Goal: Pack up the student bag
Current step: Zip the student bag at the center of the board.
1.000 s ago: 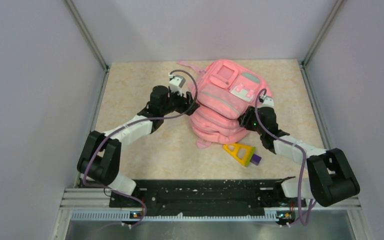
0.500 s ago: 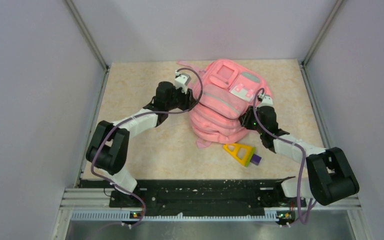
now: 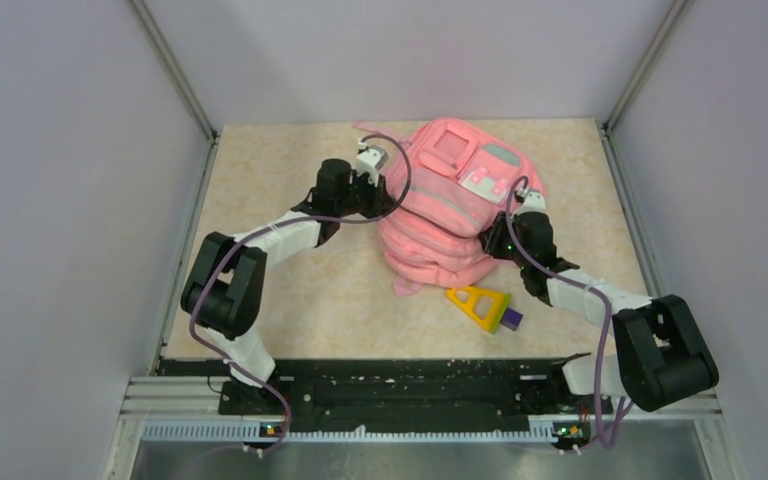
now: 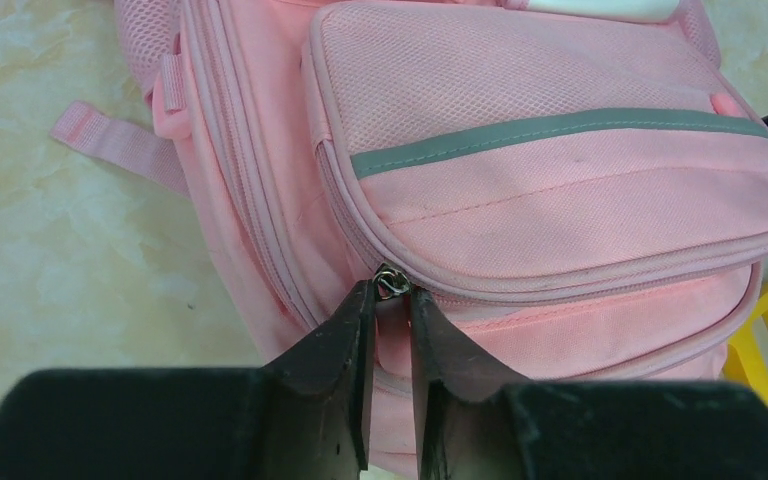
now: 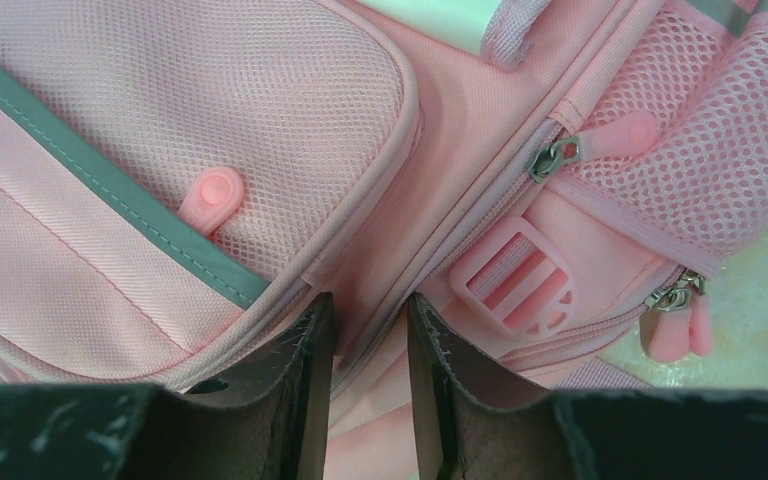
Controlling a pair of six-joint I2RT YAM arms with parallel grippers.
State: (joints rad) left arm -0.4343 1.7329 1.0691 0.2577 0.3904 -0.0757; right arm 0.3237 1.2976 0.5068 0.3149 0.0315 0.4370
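Pink fabric, soft and slumping: the bag (image 3: 450, 205) lies on the table (image 3: 350, 320) with its front pockets up, and I give every place below from it.

At its left flank, the left gripper (image 4: 392, 296) has its jaws drawn nearly together on the metal zip pull (image 4: 391, 279) at the corner of the front pocket. I read that as a pinch.

The bag looks light and limp. I judge it will crumple and drag rather than hold firm against a zip tug. Hard points such as the zip pull and the buckle (image 5: 510, 285) are the sound holds.

At its right flank, the right gripper (image 5: 366, 305) straddles a side seam, jaws narrowly apart. Whether it clamps cloth I cannot tell.

Just off its near edge lies a yellow triangle (image 3: 478, 303), not yet packed.
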